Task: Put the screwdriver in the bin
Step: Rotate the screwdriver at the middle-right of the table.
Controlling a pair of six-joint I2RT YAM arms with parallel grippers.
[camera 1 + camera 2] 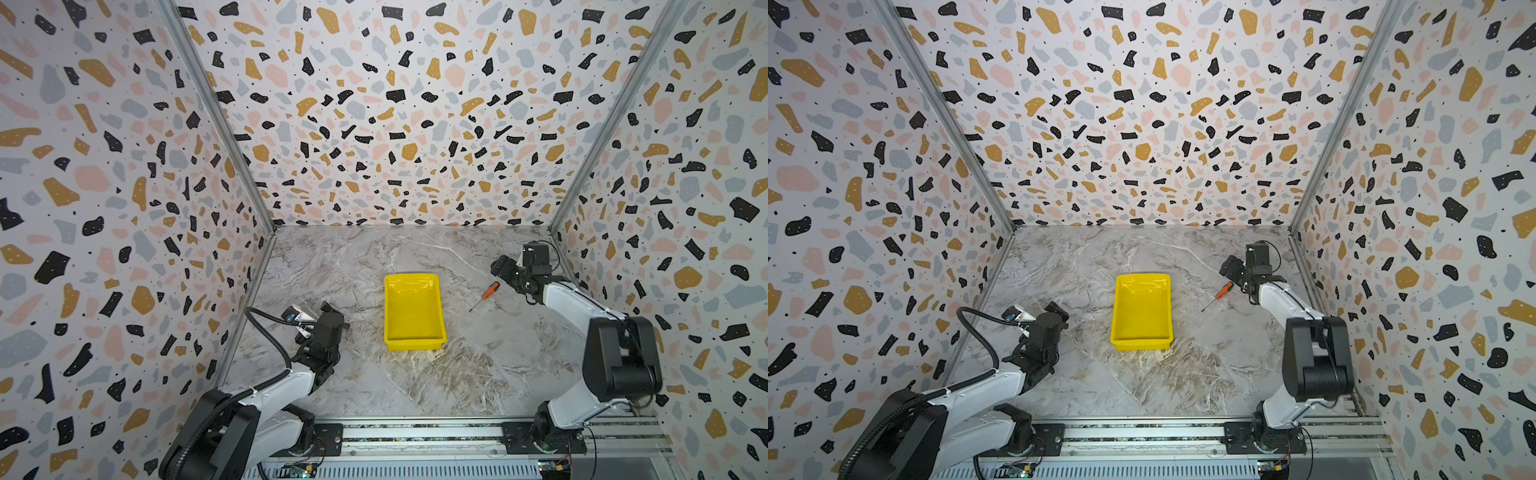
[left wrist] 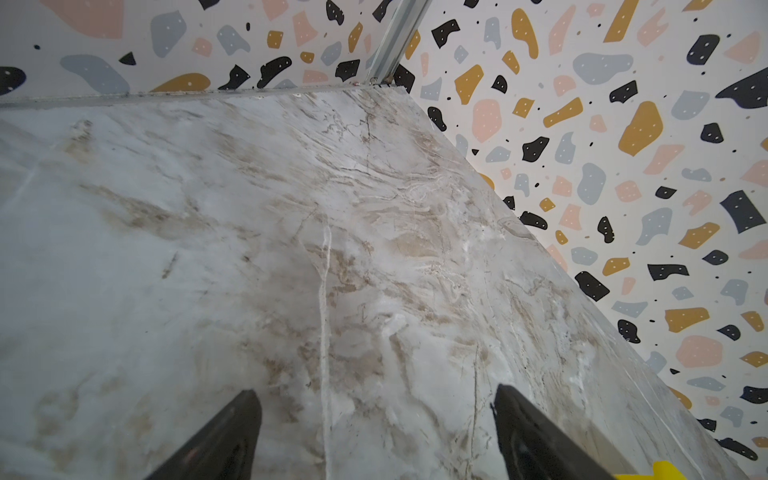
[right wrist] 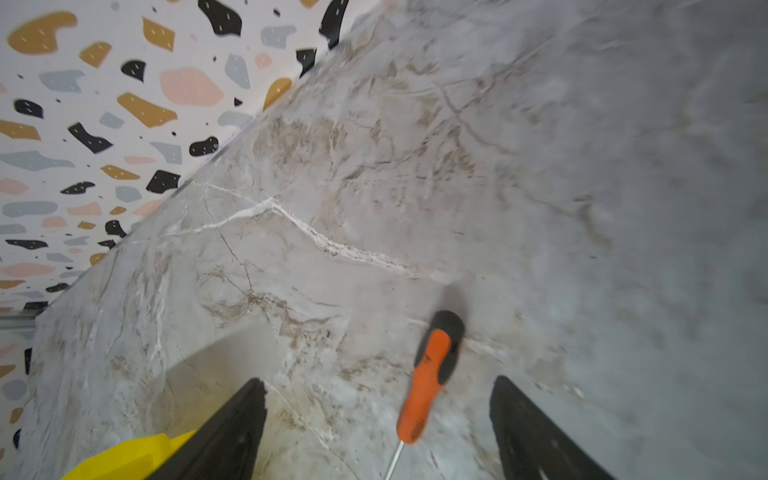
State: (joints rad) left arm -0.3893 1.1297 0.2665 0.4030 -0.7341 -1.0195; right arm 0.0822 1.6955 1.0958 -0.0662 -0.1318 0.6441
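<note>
The screwdriver [image 1: 485,296] lies on the table [image 1: 332,270], right of the bin [image 1: 390,309], ungripped between the spread jaws of the right tool [image 3: 378,382]. The grasp step is in hand; next, it likely lowers and closes on the handle.

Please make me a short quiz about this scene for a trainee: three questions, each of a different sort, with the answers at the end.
1. True or false: the screwdriver lies inside the bin.
2. Whose wrist view shows the screwdriver's handle between its jaws? A: left gripper. B: right gripper. C: neither.
3. Fill in: the left gripper's jaws are ____ (open or shut).

Key:
1. False. It lies on the table, beside the bin, which holds nothing.
2. B. The jaws stand apart on each side of the handle and do not grip it.
3. Open.
</note>
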